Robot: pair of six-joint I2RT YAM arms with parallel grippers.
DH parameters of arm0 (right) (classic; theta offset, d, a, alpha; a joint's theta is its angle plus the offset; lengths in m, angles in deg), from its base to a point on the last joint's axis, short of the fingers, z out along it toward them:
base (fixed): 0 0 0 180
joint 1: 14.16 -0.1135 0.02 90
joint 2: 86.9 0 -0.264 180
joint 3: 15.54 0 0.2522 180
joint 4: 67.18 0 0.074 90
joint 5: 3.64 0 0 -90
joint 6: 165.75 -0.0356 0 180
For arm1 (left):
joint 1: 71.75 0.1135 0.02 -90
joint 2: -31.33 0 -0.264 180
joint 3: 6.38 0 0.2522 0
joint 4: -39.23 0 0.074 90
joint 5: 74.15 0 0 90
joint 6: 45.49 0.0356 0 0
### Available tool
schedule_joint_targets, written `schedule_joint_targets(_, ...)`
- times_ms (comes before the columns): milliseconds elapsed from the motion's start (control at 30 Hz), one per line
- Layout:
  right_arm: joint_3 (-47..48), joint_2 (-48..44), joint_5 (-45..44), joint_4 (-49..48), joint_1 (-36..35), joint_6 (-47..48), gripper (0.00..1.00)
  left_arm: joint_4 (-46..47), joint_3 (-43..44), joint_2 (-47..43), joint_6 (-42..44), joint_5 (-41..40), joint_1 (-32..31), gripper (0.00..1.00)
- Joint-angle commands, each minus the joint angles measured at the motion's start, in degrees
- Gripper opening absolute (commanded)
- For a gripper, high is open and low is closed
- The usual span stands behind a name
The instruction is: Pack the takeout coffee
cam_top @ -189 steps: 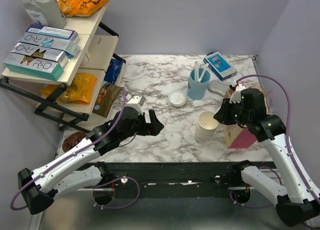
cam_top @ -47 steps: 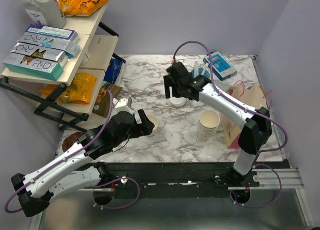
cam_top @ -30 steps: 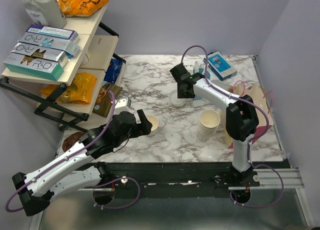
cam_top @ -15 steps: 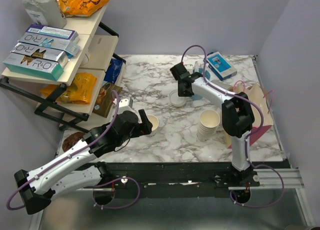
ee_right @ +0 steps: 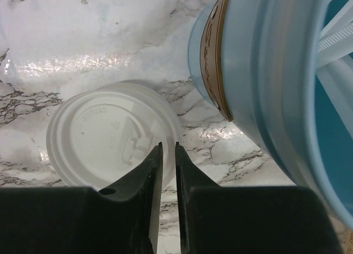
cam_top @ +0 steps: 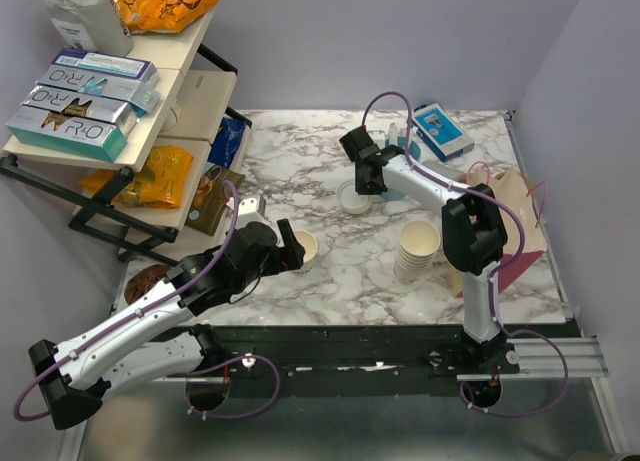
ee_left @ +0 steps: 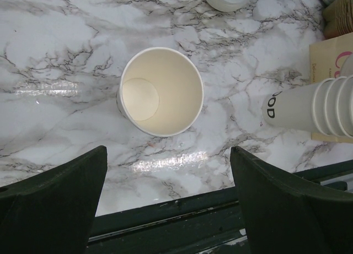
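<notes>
Capping seemed the step in hand. The left end effector (ee_left: 168,155), spread wide, had the lidless cup (ee_left: 160,91) standing just ahead of it. The right end effector (ee_right: 166,146), almost pressed together, hung over the lid (ee_right: 99,133); whether it pinched the lid was unclear. Next, the lid needed carrying onto the cup.

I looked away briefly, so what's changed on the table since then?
The right end effector swung from the brown paper bag to the round white plastic lid beside the light-blue mug. A single open white paper cup now stands before the open left end effector. The stack of cream paper cups stayed put.
</notes>
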Motion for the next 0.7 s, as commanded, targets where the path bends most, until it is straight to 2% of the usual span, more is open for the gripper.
schedule_joint_targets(0, 1.54, 1.83, 0.37, -0.74, 0.61, -1.26, 0.2, -0.31, 1.18, 0.19, 0.81, -1.67, -0.18, 0.99)
schedule_joint_targets(200, 1.1, 1.22, -0.33, -0.74, 0.69, -2.05, 0.1, -0.74, 1.18, 0.02, 0.72, -1.76, -0.18, 0.99)
schedule_joint_targets(267, 1.01, 0.95, -0.33, -0.66, 0.87, -2.14, 0.01, -0.74, 1.18, -0.16, 0.72, -1.76, -0.18, 0.99)
schedule_joint_targets(667, -0.21, -7.47, 0.28, -0.66, 0.78, -0.91, 0.01, -0.22, 0.74, -1.12, 0.54, -0.62, -0.18, 0.99)
